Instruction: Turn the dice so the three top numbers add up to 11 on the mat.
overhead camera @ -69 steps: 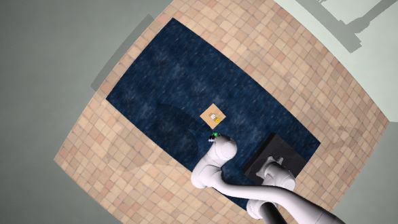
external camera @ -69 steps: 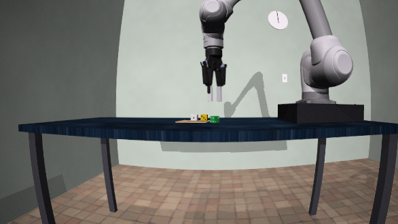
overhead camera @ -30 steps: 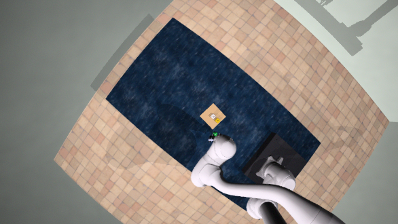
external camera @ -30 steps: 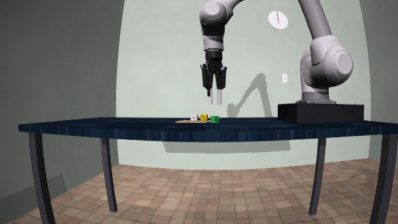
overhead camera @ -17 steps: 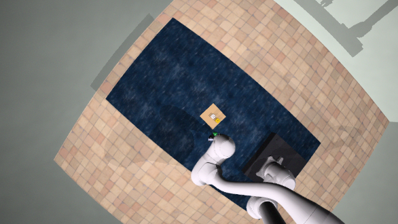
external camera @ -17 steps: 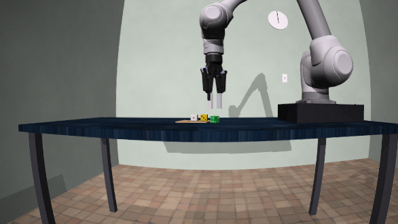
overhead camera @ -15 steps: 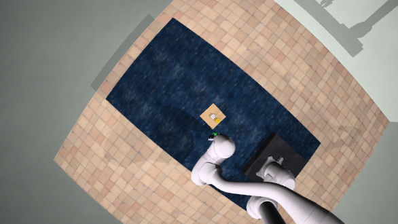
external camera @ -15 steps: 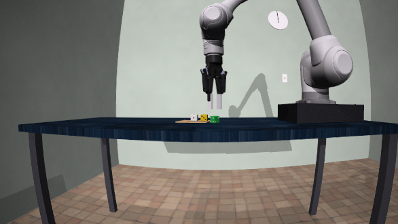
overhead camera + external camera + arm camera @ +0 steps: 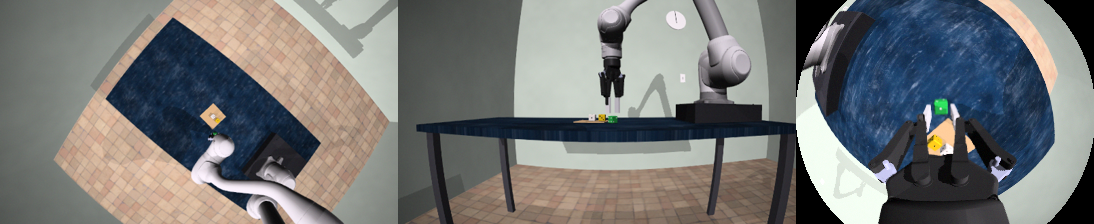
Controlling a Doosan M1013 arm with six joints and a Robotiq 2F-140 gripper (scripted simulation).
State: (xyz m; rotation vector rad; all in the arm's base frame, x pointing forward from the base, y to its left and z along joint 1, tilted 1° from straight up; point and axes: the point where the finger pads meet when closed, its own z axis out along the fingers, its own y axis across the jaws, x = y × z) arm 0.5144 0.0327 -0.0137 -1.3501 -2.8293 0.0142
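A small tan mat (image 9: 206, 115) lies flat in the middle of the dark blue table. A white die (image 9: 212, 116) and a yellow die (image 9: 217, 119) sit on it, side by side; they also show in the side view as the white die (image 9: 591, 117) and the yellow die (image 9: 602, 117). A green die (image 9: 612, 119) lies flat on the table just off the mat's near edge, and also shows in the wrist view (image 9: 941, 106). My gripper (image 9: 612, 109) hangs straight above the green die, a little above it, fingers partly open and empty. The top numbers are too small to read.
The arm's black base block (image 9: 718, 113) stands on the table to the right of the dice. The arm's wrist (image 9: 222, 144) hides the gripper from above. The table's edge runs well away from the green die in the top view.
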